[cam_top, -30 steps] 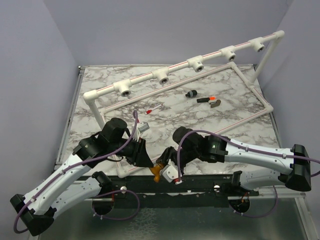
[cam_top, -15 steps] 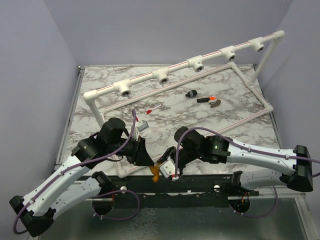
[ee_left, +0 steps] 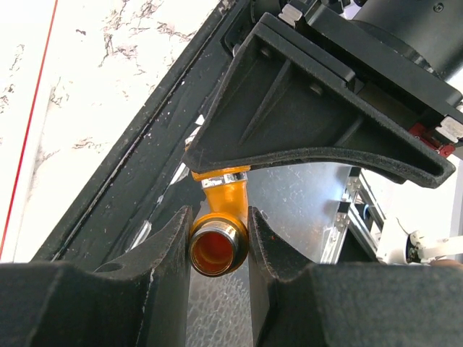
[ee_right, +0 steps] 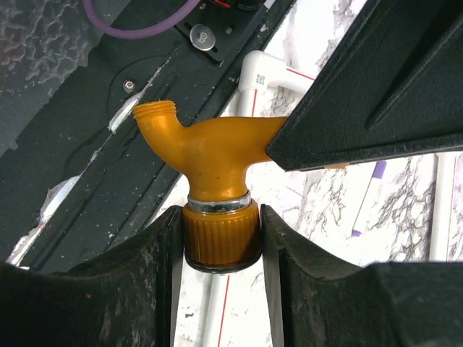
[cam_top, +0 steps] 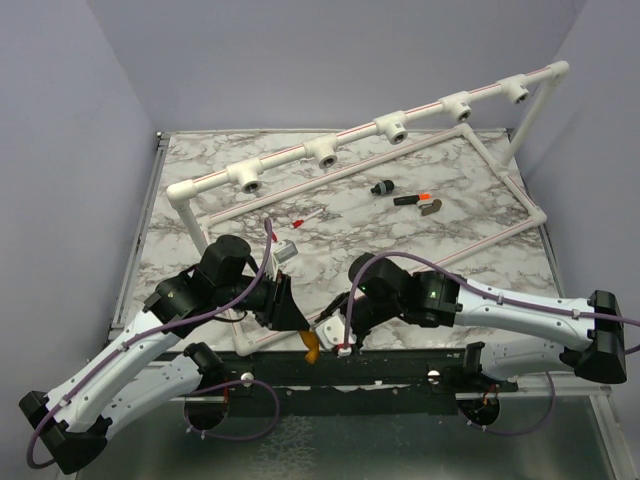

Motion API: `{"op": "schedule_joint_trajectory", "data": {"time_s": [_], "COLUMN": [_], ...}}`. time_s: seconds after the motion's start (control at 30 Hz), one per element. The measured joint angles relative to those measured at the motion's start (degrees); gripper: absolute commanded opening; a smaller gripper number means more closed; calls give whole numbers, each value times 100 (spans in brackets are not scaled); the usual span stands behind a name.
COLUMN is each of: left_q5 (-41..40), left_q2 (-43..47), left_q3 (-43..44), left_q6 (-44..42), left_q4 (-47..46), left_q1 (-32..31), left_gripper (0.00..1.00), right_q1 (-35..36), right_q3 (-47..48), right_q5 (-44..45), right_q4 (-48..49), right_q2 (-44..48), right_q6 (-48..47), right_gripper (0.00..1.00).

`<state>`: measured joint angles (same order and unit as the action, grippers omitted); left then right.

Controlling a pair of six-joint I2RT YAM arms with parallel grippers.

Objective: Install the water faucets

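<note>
A mustard-orange faucet [cam_top: 312, 346] is held above the near edge of the white marble-patterned table [cam_top: 200, 170], between the black left gripper [cam_top: 292, 312] and the right gripper [cam_top: 338, 338]. Behind, a raised white pipe rail [cam_top: 290, 158] carries 5 tee sockets. A thin white red-tipped stick [cam_top: 308, 217] lies mid-table.

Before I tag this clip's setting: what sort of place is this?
Likely a lab test cell, not a bathroom: plain lilac walls, a marble-patterned table bearing a free-standing white pipe frame, and the left gripper and right gripper holding one orange faucet.
</note>
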<state>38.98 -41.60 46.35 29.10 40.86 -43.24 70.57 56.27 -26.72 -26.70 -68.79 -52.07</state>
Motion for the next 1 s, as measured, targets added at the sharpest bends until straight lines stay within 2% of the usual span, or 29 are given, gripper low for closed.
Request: {"op": "schedule_joint_trajectory", "data": {"time_s": [0.13,0.3,0.4,0.43,0.8,1.0], "left_q5": [15,57,66,83,74,-308], "left_q2": [0,-2,-9,-24,-66,-31], "left_q3": [0,0,0,0,2,4], "left_q6": [-26,-107,-131,-138,-210,-203], "left_q4": [-55,2,118,142,208,216], "left_q1": [4,2,2,-2,-2,-2], "left_gripper": [0,0,0,0,0,0], "right_q1": [0,-15,-17,-17,-20,-20], "right_q3": [83,190,232,247,271,177], "right_q5": [76,337,538,586,1102,2083], "right_q4": [-90,-223,-247,-216,-87,210], "right_q2": [0,-15,-15,-15,155,715], "right_q6": [133,393,518,568,732,1790], "right_gripper": [48,57,98,100,100,100]}}
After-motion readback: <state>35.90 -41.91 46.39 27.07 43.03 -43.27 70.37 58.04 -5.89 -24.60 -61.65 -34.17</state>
